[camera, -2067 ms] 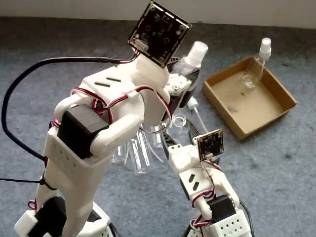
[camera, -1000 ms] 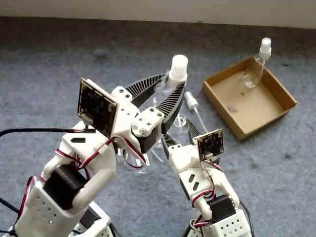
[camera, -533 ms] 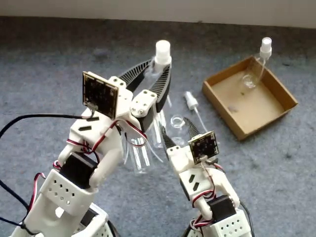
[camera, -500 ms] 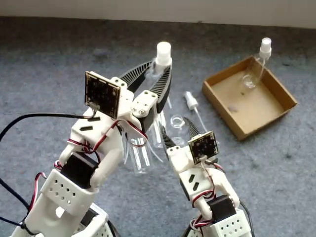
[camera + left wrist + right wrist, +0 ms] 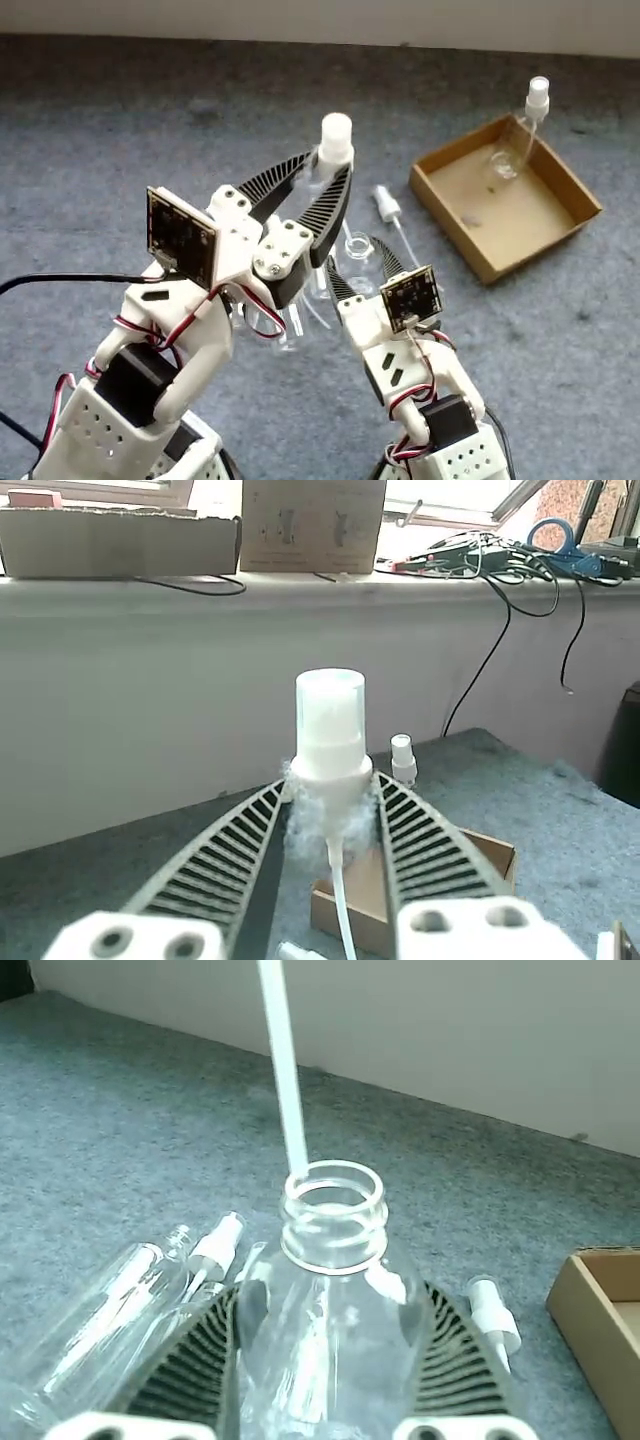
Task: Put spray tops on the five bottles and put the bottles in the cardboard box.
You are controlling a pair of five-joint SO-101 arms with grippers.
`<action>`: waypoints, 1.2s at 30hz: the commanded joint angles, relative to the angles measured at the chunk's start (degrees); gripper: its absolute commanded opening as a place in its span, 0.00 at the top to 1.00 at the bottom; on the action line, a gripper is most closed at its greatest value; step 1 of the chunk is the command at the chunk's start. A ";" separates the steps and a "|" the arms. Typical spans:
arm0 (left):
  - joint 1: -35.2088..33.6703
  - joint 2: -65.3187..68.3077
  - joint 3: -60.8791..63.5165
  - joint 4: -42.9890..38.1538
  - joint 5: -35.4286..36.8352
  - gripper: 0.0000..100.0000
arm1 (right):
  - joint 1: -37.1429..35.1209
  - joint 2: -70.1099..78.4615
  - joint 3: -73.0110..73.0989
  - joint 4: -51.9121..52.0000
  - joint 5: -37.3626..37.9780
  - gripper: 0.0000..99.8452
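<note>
My left gripper (image 5: 328, 162) is shut on a white spray top (image 5: 335, 134), held up with its thin tube (image 5: 340, 900) hanging down. The same spray top (image 5: 329, 730) sits between the ribbed fingers (image 5: 245, 830) in the left wrist view. My right gripper (image 5: 360, 263) is shut on an upright clear bottle (image 5: 357, 246) with an open mouth. Seen from the right wrist, the tube (image 5: 282, 1070) comes down to the far rim of that bottle (image 5: 335, 1260). The cardboard box (image 5: 560, 215) lies at the right, with a capped bottle (image 5: 535, 102) standing in it.
A loose spray top (image 5: 388, 208) lies on the grey carpet between the bottle and the box. Several clear bottles (image 5: 105, 1325) and another spray top (image 5: 215, 1245) lie on the carpet under the left arm. A pale wall runs along the far edge.
The left arm swung the spray top left, away from the box, then brought it lower and back over the bottle mouth. The right arm has kept still with its bottle.
</note>
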 commanded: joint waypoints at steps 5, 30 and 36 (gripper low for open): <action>1.27 -1.45 6.81 -0.09 0.53 0.99 | -0.57 -1.01 8.13 0.48 0.70 0.93; 6.81 -1.54 34.33 -24.18 0.44 0.99 | -0.40 -1.19 8.13 0.48 -4.31 0.93; 6.55 -1.54 34.59 -24.18 0.44 0.99 | -0.40 -1.19 8.13 0.48 -4.48 0.93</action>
